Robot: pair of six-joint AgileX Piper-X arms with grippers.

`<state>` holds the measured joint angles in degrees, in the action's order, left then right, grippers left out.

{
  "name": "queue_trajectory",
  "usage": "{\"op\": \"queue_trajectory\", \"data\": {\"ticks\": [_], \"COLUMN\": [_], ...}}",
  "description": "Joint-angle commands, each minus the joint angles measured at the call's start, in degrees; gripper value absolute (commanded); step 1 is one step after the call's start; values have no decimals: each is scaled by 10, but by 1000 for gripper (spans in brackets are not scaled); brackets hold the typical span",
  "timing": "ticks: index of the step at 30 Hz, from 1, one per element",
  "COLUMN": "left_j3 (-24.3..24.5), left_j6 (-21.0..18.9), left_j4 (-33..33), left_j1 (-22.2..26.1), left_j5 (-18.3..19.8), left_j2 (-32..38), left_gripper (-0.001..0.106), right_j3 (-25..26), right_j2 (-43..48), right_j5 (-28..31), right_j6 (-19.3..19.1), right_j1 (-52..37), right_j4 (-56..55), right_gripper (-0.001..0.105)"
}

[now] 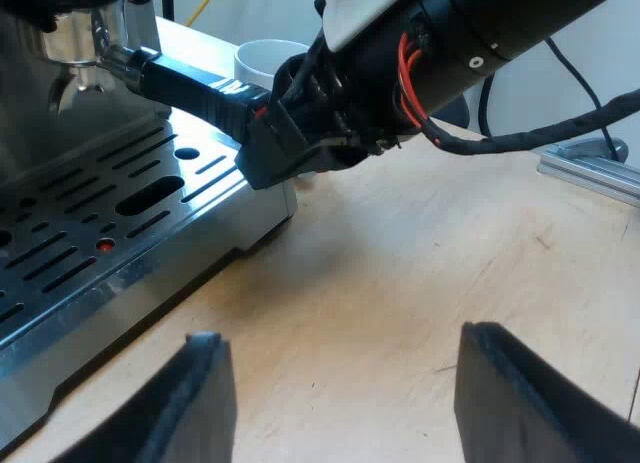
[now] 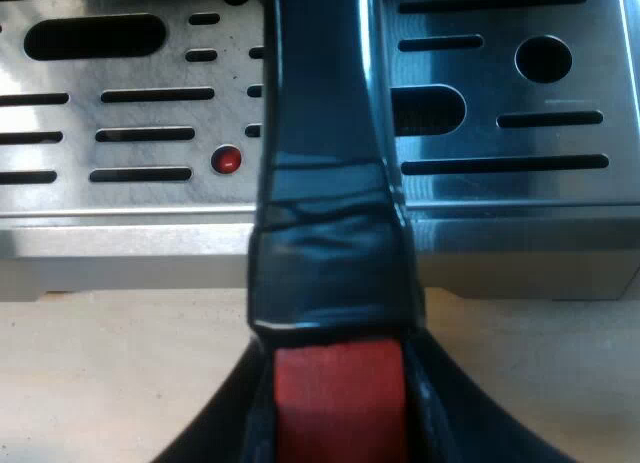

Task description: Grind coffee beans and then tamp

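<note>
The metal holder (image 1: 75, 38) sits up in the espresso machine's front, above the slotted drip tray (image 1: 100, 213). Its dark handle (image 1: 195, 88) sticks out over the tray's edge. My right gripper (image 1: 275, 133) is clamped on the handle's outer end. In the right wrist view the dark handle (image 2: 325, 183) runs out over the drip tray (image 2: 500, 103), and its red end (image 2: 340, 393) is pinched between the two black fingers (image 2: 215, 428) of my right gripper (image 2: 340, 423). My left gripper (image 1: 345, 403) hangs open over the bare wooden table (image 1: 420, 273), apart from the machine, with nothing in it.
A white mug (image 1: 265, 63) stands on the table behind the handle and the right arm. A small red float button (image 2: 227, 160) shows in the drip tray. A metal rail (image 1: 590, 168) lies along the table's far edge.
</note>
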<state>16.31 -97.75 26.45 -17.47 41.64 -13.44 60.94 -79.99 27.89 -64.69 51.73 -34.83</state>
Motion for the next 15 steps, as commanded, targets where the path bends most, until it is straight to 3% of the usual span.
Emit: {"op": "queue_trajectory", "data": {"ticks": [1,15], "left_j3": [7,7], "left_j6": [-5,-5], "left_j4": [-6,-6], "left_j1": [-4,-4], "left_j5": [2,2], "left_j2": [3,3], "left_gripper": [51,51], "right_j3": [0,0], "right_j2": [0,1], "right_j5": [1,7], "right_j6": [-3,0], "right_j1": [-1,22], "right_j4": [-1,-50], "right_gripper": [0,0]}}
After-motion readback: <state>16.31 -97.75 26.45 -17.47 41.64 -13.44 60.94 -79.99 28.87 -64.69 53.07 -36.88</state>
